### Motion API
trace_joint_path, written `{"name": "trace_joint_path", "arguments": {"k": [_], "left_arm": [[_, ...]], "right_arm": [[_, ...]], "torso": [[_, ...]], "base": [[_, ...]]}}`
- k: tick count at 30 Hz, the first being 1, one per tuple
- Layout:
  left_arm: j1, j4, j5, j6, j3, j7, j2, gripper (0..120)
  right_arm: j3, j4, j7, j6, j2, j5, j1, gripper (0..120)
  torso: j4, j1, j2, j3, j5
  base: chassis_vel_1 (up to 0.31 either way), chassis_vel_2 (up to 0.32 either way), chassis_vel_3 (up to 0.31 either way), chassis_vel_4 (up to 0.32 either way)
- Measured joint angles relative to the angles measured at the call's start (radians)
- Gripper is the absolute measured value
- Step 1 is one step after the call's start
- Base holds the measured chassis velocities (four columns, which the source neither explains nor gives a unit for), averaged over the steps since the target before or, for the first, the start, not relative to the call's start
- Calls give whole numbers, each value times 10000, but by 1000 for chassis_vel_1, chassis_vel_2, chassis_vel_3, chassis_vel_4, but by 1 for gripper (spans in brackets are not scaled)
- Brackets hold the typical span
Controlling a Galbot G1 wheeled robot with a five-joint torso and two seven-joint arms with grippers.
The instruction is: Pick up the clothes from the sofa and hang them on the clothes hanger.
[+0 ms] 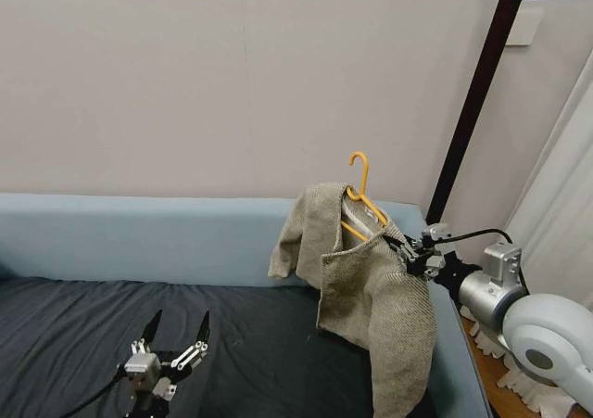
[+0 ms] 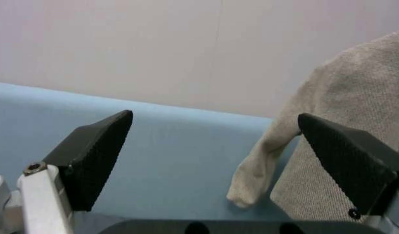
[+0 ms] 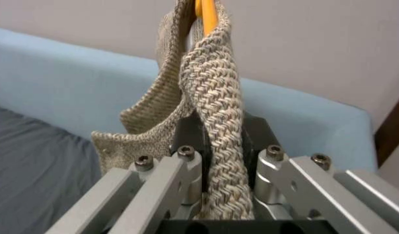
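Right claw [image 1: 409,251] is up at the far right end of the sofa [image 1: 139,237], clenched on the cardigan [image 1: 375,293]. From the wrist you can see a thick ribbed edge of the beige knit pinched tight between the fingers [image 3: 189,168]. The orange hanger [image 1: 362,198] sits inside the garment's neck, tilted, with its lower arm running down toward the claw and its hook standing free in front of the pale wall [image 1: 232,75]. Whether the hanger's arm is caught in the pinch along with the wool, I cannot tell.

The cardigan hangs in the air, draped over the hanger. One sleeve dangles in front of the light blue backrest, and the long front panel drops down past the dark seat cushion [image 1: 74,335] at the sofa's right edge.

Left claw [image 1: 175,336] is low over that dark cushion, well apart from the garment and released — fingers spread wide, gripping nothing. From its wrist the cardigan's sleeve shows between the two black pads [image 2: 95,156].

A black post [image 1: 474,98] rises behind the right arm.
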Motion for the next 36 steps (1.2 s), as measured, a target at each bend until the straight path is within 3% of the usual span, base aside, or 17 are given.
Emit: {"name": "trace_joint_path", "arguments": {"k": [8, 17, 21, 24, 28, 36], "left_arm": [[381, 23, 253, -290, -150, 164, -345, 100], [345, 37, 249, -292, -129, 171, -311, 100], [324, 41, 232, -290, -116, 176, -295, 100], [319, 43, 227, -287, -110, 178, -288, 100], [311, 46, 220, -281, -103, 181, -281, 100], [302, 50, 211, -274, -99, 181, -272, 100]], "right_arm": [[1241, 518, 126, -301, 199, -35, -1080, 10], [2268, 1168, 1366, -1325, 299, 818, -1350, 10], [3059, 1418, 2628, -2554, -176, 2555, -885, 10], [3281, 1433, 3336, -2889, -491, 3325, -556, 10], [3486, 1325, 4525, -2982, -1127, 4317, 119, 10], [4384, 613, 5193, -2983, -1950, 4680, 319, 10]], "torso": [[-1, -1, 0, 1, 0], [-1, 0, 0, 1, 0], [0, 0, -1, 1, -1], [0, 0, -1, 1, 0], [2, 0, -1, 2, -1], [0, 1, -1, 1, 0]], "base": [[0, 0, 0, 0], [0, 0, 0, 0], [0, 0, 0, 0], [0, 0, 0, 0], [0, 0, 0, 0], [0, 0, 0, 0]]}}
